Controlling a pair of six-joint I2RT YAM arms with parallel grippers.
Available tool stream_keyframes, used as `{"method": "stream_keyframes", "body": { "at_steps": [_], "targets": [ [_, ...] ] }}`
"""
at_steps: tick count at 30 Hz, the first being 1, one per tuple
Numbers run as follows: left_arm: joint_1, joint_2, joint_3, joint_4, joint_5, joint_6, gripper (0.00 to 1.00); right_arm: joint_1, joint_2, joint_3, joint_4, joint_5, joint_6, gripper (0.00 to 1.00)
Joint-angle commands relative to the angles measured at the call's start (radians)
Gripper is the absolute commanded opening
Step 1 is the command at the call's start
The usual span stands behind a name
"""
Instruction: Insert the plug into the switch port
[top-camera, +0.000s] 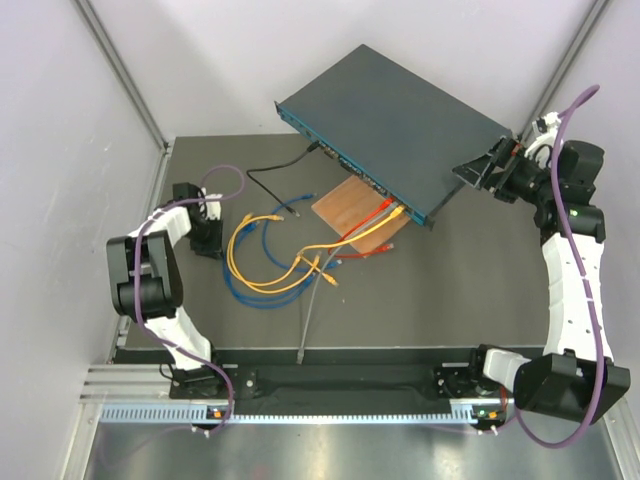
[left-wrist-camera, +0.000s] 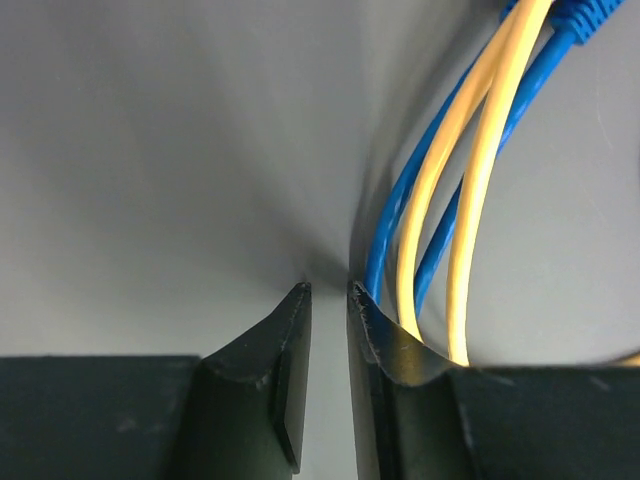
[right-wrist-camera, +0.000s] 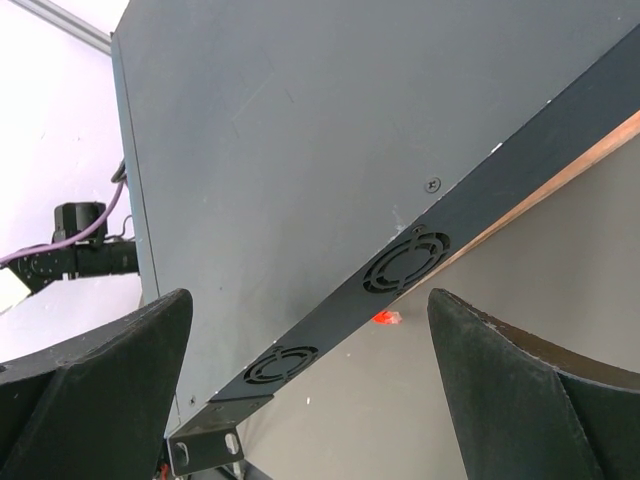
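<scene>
The switch (top-camera: 390, 115) is a wide dark teal-grey box lying across the back of the mat, its socket row facing front-left. A black cable (top-camera: 275, 172) and red and yellow cables (top-camera: 385, 210) run to that face. Loose plug ends of yellow (top-camera: 272, 217) and blue (top-camera: 296, 212) cables lie on the mat; which one is the plug I cannot tell. My left gripper (top-camera: 208, 245) (left-wrist-camera: 328, 288) points down at the mat left of the cables, its jaws a narrow gap apart with nothing between. My right gripper (top-camera: 480, 165) (right-wrist-camera: 310, 300) stands wide open above the switch's (right-wrist-camera: 300, 120) right end.
A brown wooden board (top-camera: 360, 215) lies under the switch's front edge. Yellow (left-wrist-camera: 480, 180) and blue (left-wrist-camera: 400, 200) cable loops run just right of my left fingers. A grey cable (top-camera: 312, 305) trails toward the near edge. A red plug (right-wrist-camera: 387, 318) shows under the switch.
</scene>
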Motion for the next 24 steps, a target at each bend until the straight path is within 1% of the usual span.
{"method": "stream_keyframes", "body": {
  "at_steps": [1, 5, 6, 7, 9, 11, 12, 15, 17, 20, 24],
  "targets": [
    [-0.031, 0.027, -0.016, 0.061, -0.083, -0.011, 0.24, -0.012, 0.001, 0.051, 0.032, -0.010, 0.000, 1.00],
    [-0.054, 0.002, -0.028, 0.069, -0.133, -0.011, 0.19, -0.011, 0.000, 0.049, 0.041, -0.015, -0.001, 1.00],
    [-0.057, -0.004, -0.031, 0.072, -0.139, -0.007, 0.14, -0.012, 0.000, 0.047, 0.041, -0.015, -0.001, 1.00],
    [-0.060, -0.015, -0.034, 0.072, -0.153, -0.007, 0.12, -0.012, 0.000, 0.046, 0.042, -0.016, -0.001, 1.00],
    [-0.062, -0.027, -0.033, 0.067, -0.150, -0.005, 0.06, -0.012, 0.001, 0.044, 0.049, -0.019, -0.003, 1.00],
    [-0.060, -0.054, -0.039, 0.060, -0.137, -0.005, 0.05, -0.012, -0.002, 0.041, 0.052, -0.022, -0.004, 1.00],
    [-0.060, -0.065, -0.039, 0.052, -0.120, -0.007, 0.06, -0.014, -0.002, 0.040, 0.055, -0.024, -0.003, 1.00],
    [-0.062, -0.093, -0.034, 0.015, -0.069, -0.010, 0.12, -0.014, -0.006, 0.034, 0.058, -0.032, -0.003, 1.00],
    [-0.060, -0.104, -0.022, -0.008, -0.064, -0.010, 0.18, -0.017, -0.009, 0.034, 0.058, -0.039, -0.006, 1.00],
    [-0.060, -0.116, -0.007, -0.046, -0.061, 0.013, 0.24, -0.021, -0.008, 0.034, 0.056, -0.045, -0.009, 1.00],
    [-0.060, -0.122, 0.001, -0.071, -0.058, 0.018, 0.25, -0.023, -0.005, 0.032, 0.059, -0.047, -0.009, 1.00]
  ]
}}
